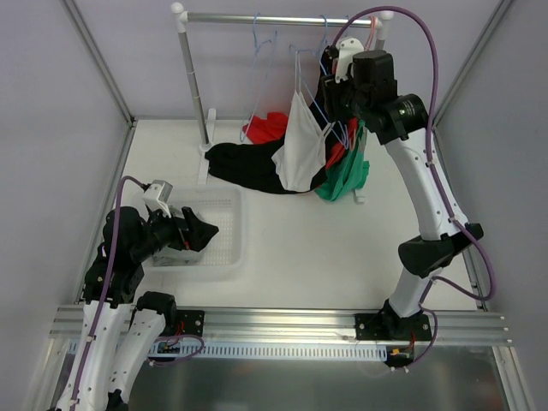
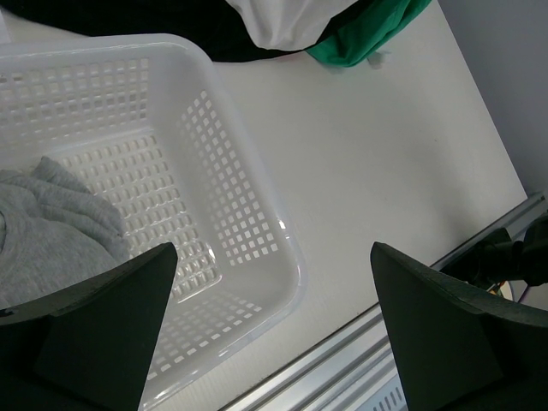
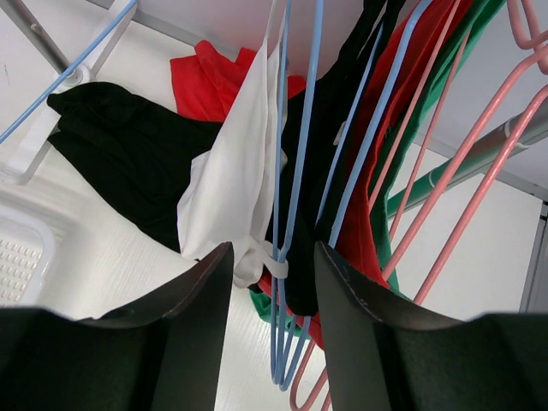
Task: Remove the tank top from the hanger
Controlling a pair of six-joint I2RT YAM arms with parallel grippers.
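Note:
The white tank top [image 1: 300, 147] hangs from a light blue hanger [image 1: 301, 73] on the rack, its hem resting on the table. In the right wrist view the tank top [image 3: 229, 175] has a strap looped round the blue hanger [image 3: 295, 171]. My right gripper [image 1: 330, 90] is up at the rack beside it. Its jaws [image 3: 272, 253] stand apart, with the blue hanger wires and the white strap between them, touching neither finger. My left gripper [image 1: 201, 231] hangs wide open over the basket's corner [image 2: 274, 248], holding nothing.
A white plastic basket [image 1: 231, 257] at the left holds a grey garment [image 2: 51, 223]. Black [image 1: 244, 163], red [image 1: 267, 127] and green [image 1: 347, 175] garments hang or lie below the rack rail [image 1: 274, 17]. Pink hangers [image 3: 479, 171] crowd the right gripper's right side.

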